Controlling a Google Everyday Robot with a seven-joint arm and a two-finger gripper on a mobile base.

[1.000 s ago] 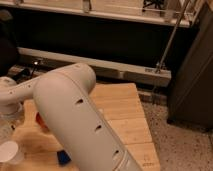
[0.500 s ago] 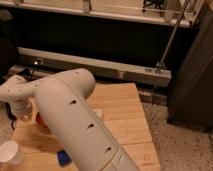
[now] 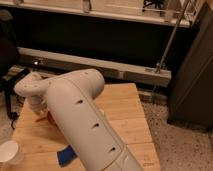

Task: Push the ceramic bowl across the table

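Contact between the gripper (image 3: pixel 40 109) and the ceramic bowl (image 3: pixel 51 119) cannot be confirmed. The gripper hangs low over the left side of the counter (image 3: pixel 125 107), pointing down from the rounded wrist (image 3: pixel 30 89). Its working end is lost against the arm's bulk, so I cannot tell whether it is open or closed. The bowl shows only as a small orange-brown patch just beside and below the gripper, tucked against the edge of the arm (image 3: pixel 85 120), which covers most of it. A thinner orange streak lies to its left, too blurred to name.

As a judgement, the push is at its start or barely under way. The bowl sits near the left edge of the counter, and nearly the whole width of pale planks to its right is yet to be crossed. What remains is the push itself: a steady sideways sweep with the gripper kept low against the bowl's wall.

The arm reaches in from the lower right of the view. Its broad white link runs diagonally up and left across the planks, then bends into the short wrist section that turns downward. A white paper cup (image 3: pixel 9 151) stands at the near-left corner, well apart from the bowl. A blue object (image 3: pixel 64 156) peeks out from under the arm near the front edge.
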